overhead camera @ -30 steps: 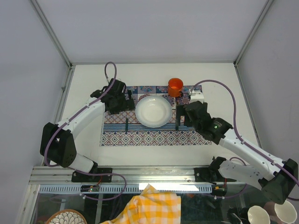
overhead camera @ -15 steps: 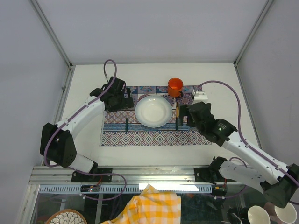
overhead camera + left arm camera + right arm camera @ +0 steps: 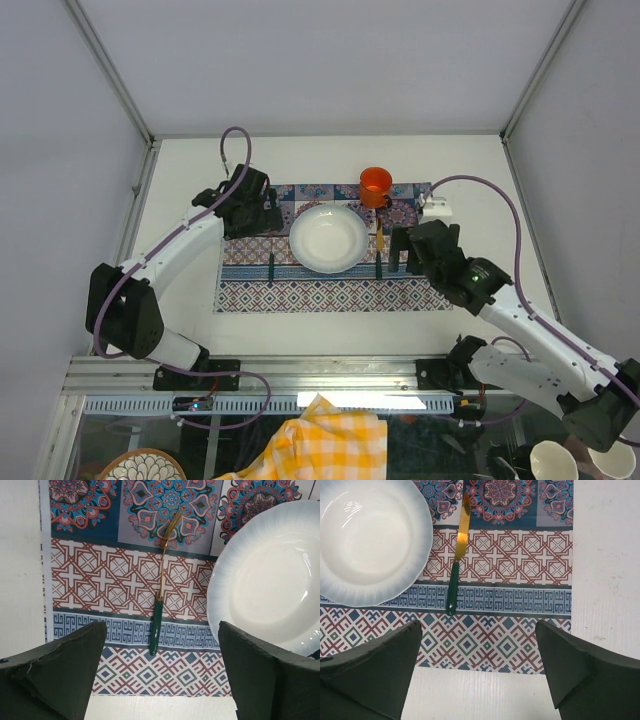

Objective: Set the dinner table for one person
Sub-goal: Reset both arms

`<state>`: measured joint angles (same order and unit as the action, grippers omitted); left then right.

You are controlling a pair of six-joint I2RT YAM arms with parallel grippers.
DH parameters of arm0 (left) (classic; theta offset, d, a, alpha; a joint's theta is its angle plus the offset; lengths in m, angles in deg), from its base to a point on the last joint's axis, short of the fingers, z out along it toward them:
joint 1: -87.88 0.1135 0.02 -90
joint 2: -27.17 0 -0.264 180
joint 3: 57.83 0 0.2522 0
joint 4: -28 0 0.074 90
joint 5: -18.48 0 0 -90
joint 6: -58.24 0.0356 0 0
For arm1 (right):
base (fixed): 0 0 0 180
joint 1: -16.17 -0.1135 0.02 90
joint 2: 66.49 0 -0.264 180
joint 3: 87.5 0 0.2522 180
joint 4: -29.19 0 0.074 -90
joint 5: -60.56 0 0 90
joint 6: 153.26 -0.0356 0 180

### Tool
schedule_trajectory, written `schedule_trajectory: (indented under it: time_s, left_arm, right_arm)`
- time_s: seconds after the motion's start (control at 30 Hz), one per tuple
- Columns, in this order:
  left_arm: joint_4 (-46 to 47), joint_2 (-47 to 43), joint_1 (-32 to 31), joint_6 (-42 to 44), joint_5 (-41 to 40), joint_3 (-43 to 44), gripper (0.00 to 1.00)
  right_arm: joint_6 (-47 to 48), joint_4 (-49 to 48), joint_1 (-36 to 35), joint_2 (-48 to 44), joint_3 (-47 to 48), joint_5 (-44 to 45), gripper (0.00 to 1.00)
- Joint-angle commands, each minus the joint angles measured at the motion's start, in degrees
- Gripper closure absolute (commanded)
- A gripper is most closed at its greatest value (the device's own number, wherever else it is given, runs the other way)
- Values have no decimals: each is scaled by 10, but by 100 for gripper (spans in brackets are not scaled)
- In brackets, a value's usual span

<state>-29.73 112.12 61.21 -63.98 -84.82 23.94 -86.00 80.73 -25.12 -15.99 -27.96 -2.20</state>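
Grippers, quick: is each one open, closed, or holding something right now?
Left gripper: open, holding nothing.
Right gripper: open, holding nothing.

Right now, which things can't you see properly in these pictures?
Fork: the top view shows only its green handle; the left gripper covers the prongs.
Plate: cut by the right edge in the left wrist view, and by the top and left edges in the right wrist view.
Orange cup: too small in the top view to tell what's inside; in neither wrist view.
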Motion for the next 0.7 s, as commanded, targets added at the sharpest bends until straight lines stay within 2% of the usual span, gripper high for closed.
schedule_trajectory:
  time_s: [0.0,0.23,0.43,0.67]
  left_arm:
    - [11,-27,-4,27,-42,13,1]
    - [5,-43,-3,56,-88,29,1]
    - [20,-68,8,78,-140,13,1]
    - [106,-108,54,137,-136,-45,1]
  right_arm:
    - [8,-11,7,-21,7,24,0]
    - [53,-26,36,-32,15,68,0]
    - [121,-84,107,-47,-3,89,1]
    - [157,-214,269,-65,-37,-40,0]
